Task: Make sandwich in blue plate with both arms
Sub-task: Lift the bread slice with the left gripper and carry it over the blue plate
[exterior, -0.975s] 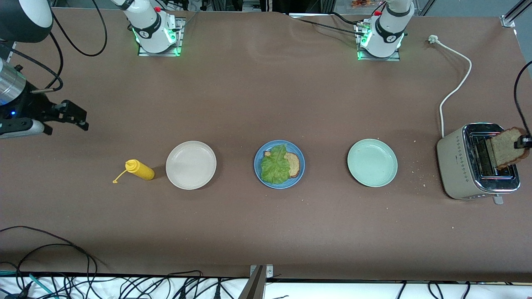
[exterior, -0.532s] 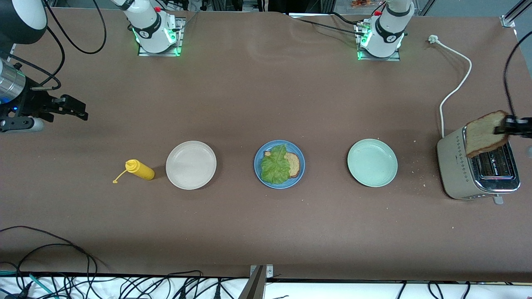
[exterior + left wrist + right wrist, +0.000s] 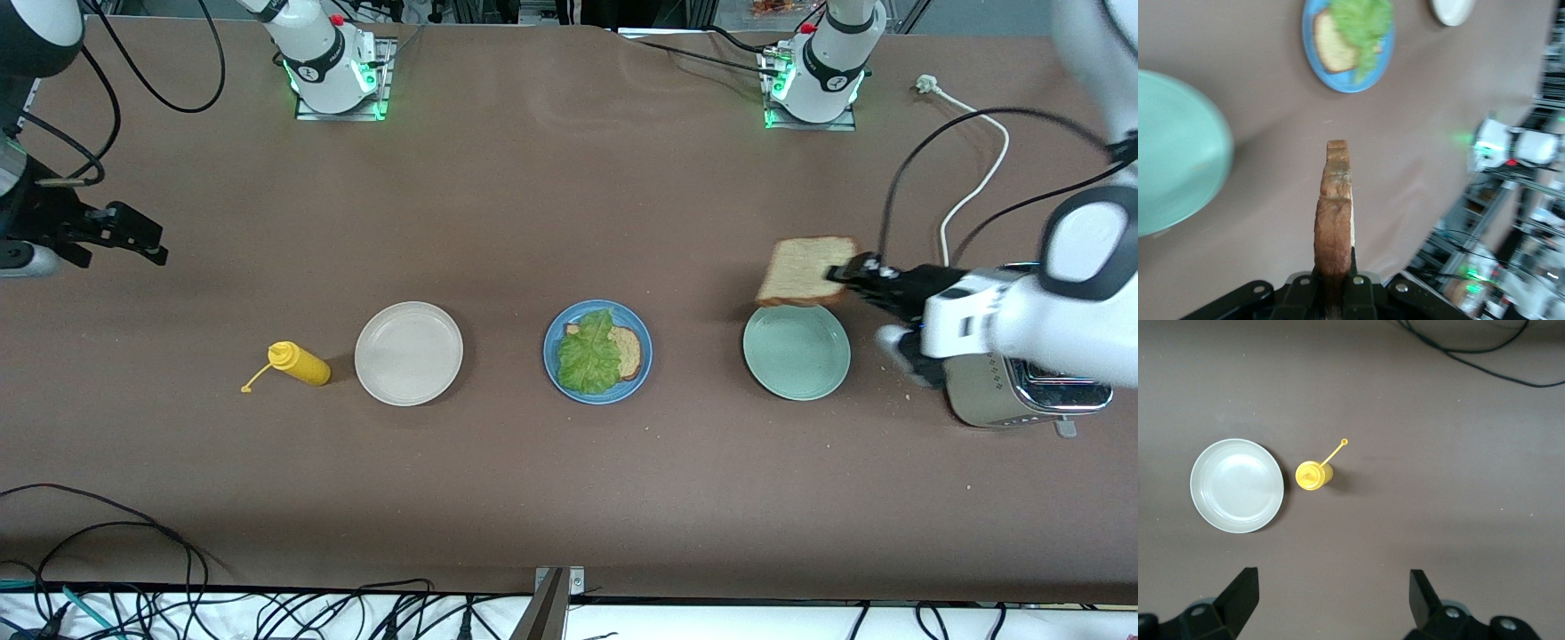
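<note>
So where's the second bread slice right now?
In the front view, the bread slice is in the air, held by the left gripper, over the green plate's rim on the robots' side.

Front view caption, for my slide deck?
Left gripper carries a bread slice over the green plate toward the blue plate.

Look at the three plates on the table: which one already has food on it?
The blue plate, the middle one, holds a bread slice under a lettuce leaf. The beige plate and pale green plate hold nothing.
</note>
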### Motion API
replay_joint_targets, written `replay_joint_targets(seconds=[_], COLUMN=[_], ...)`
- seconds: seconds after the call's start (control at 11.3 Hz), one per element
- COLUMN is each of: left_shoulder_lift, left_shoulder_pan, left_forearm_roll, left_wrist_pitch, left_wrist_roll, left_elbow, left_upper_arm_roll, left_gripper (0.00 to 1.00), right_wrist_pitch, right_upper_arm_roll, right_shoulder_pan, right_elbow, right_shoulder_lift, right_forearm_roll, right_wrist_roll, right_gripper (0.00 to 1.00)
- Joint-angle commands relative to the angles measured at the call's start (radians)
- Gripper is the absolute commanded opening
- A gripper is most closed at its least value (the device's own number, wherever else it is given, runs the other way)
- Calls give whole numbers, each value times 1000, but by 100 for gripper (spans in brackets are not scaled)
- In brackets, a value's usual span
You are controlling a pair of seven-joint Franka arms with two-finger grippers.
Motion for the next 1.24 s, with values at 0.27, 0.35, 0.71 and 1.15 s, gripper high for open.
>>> replay_joint_targets(seconds=[0.27,0.35,0.71,1.15], left_shoulder_lift=[226,261,351,401], left_shoulder_pan=[-188,-211,-301,-297], left_forearm_roll=[-298,-350,-582,-621], left_wrist_pitch=[354,425,602,620], left_wrist_roll=[19,67,166,290], left_elbow=[-13,-16,-50,-51], left_upper_arm_roll=[-1,-3,-3,20], left_gripper=[0,0,0,89], right_wrist_pitch=[-50,-103,-138,-119], right_upper_arm_roll=[-13,-11,1,-2], right_shoulder_pan=[31,31,32,32], right_elbow=[28,26,28,28], right_shoulder_lift=[-24,-26,-26,-26], right_forearm_roll=[-4,-4,-12,-13], right_wrist_roll=[5,11,11,-1], right_gripper=[100,100,100,100])
